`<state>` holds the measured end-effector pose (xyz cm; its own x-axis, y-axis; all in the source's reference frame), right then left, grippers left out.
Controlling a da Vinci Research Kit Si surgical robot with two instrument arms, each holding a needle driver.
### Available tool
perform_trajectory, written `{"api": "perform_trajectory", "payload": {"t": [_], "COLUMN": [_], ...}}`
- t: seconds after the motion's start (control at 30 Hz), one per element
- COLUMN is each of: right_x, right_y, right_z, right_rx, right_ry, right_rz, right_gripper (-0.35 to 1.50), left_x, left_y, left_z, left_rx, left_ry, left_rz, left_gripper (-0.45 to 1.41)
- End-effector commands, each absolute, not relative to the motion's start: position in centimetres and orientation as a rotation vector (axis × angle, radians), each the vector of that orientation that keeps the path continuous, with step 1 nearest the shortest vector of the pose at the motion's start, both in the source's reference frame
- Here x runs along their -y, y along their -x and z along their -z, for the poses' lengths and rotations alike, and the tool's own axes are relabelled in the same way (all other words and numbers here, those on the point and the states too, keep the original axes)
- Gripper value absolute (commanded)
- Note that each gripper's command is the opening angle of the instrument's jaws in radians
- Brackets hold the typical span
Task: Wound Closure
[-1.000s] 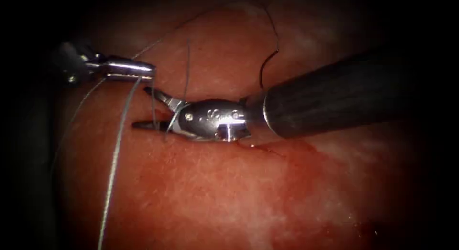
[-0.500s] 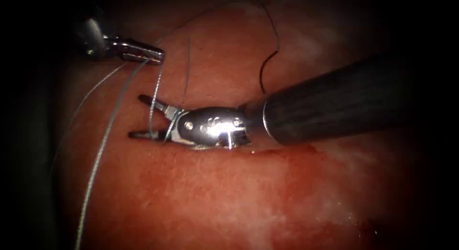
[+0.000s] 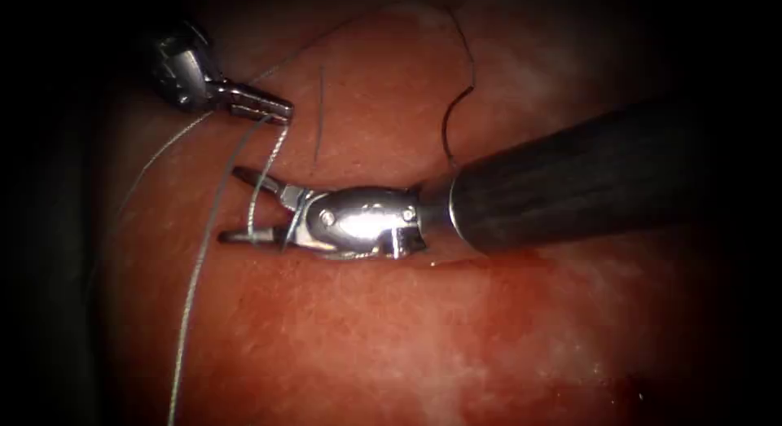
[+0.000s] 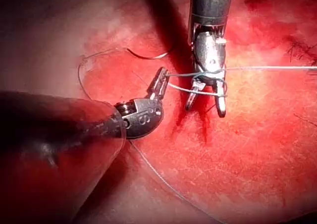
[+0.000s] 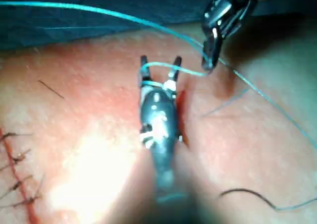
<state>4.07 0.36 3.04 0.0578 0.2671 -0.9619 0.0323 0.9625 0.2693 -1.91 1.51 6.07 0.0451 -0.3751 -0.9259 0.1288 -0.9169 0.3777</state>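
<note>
My left tool (image 3: 277, 110) is shut on the thread (image 3: 195, 296) close to its jaw tips, up and left of the right tool. The right tool (image 3: 230, 204) has its jaws open low over the tissue (image 3: 366, 336), and a loop of thread is wound around them; they grip nothing. From close, the left jaws (image 4: 161, 75) hold the strand that crosses the open right jaws (image 4: 205, 109), and the same loop lies across the right tool (image 5: 160, 61). The curved needle (image 3: 450, 120) lies free on the tissue beyond the right shaft, held by neither tool.
A short thread end (image 3: 319, 116) stands up between the two tools. Red fluid (image 3: 505, 271) spreads over the tissue below the right shaft. Earlier stitches with cut ends (image 5: 17, 184) line a closed stretch of the cut. The needle (image 5: 245, 192) trails thread.
The left tool has lifted and moved up and to the right with the thread, drawing the loop against the right jaws. The right tool shifted slightly left and stays open.
</note>
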Motion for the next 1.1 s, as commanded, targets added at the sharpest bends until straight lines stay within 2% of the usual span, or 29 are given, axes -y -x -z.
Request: {"api": "perform_trajectory", "payload": {"t": [0.03,0.43,0.57,0.73,1.1], "right_x": [-0.25,-0.48,-0.5,-0.52,-0.63], "right_y": [-4.11,-3.88,-3.84,-3.8,-3.63], "right_z": [-3.08,-2.91,-2.92,-2.95,-2.99], "right_rx": [-1.519,-1.682,-1.68,-1.679,-1.666], "right_ry": [-0.252,-0.273,-0.291,-0.307,-0.308], "right_rz": [-0.189,-0.304,-0.323,-0.343,-0.485], "right_gripper": [1.25,1.15,0.98,0.89,0.88], "left_x": [-1.42,-1.23,-1.11,-0.93,-0.52], "left_y": [1.96,1.89,1.89,1.9,1.79], "left_z": [-6.16,-6.38,-6.44,-6.56,-6.84], "left_rx": [0.246,0.228,0.231,0.218,0.188], "left_ry": [-1.97,-1.975,-1.986,-1.986,-2.009], "left_rz": [1.936,1.943,1.944,1.95,1.989], "left_gripper": [-0.45,-0.45,-0.45,-0.45,-0.45]}}
